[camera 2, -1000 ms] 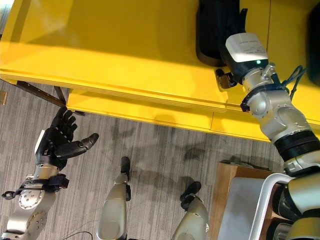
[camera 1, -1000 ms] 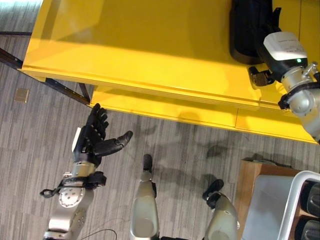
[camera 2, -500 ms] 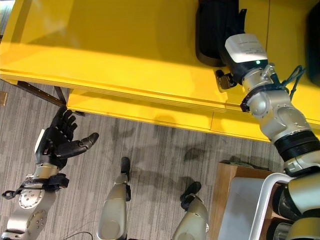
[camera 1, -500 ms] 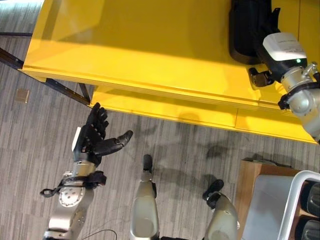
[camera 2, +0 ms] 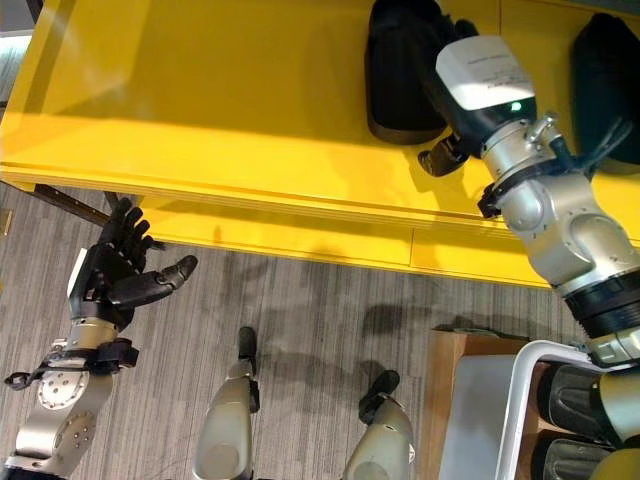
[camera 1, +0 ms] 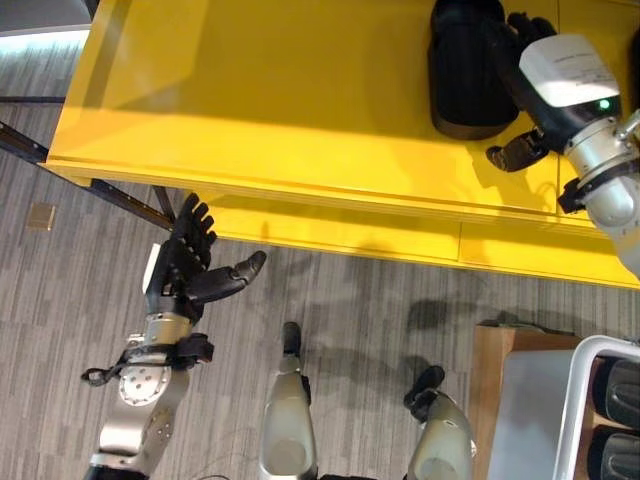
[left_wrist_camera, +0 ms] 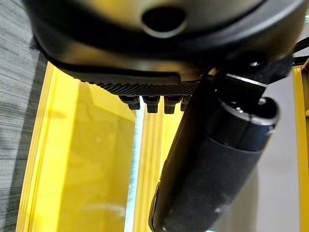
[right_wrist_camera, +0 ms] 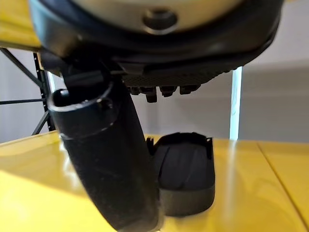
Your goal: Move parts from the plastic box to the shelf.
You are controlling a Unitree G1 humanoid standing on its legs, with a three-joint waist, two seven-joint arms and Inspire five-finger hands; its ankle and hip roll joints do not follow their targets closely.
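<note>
The right hand (camera 1: 520, 40) lay over the yellow shelf (camera 1: 280, 90) at about 1 o'clock in the head views, most of it hidden behind its white wrist block, with fingertips showing past the block beside a black part (camera 1: 465, 70) and the thumb tip sticking out below it. Its wrist view showed the thumb straight and the fingers as short stubs, loose rather than curled, with the part (right_wrist_camera: 186, 176) sitting alone on the shelf beyond them. Whether the fingers touched the part could not be made out. A second black part (camera 2: 605, 85) lay on the shelf at 2 o'clock, cut by the frame edge and partly behind the arm.

The left hand (camera 1: 185, 270) hung at 8 o'clock over the grey floor (camera 1: 60, 300), just off the shelf's front edge, fingers straight and spread, thumb out to the side, holding nothing.

At 5 o'clock a white box (camera 1: 580, 400), cropped by the frame, held dark parts (camera 1: 615, 390), largely visible, beside a wooden surface (camera 1: 492, 370). The shelf top from 10 to 12 o'clock lay bare. A lower yellow ledge (camera 1: 330, 225) ran under the front edge.
</note>
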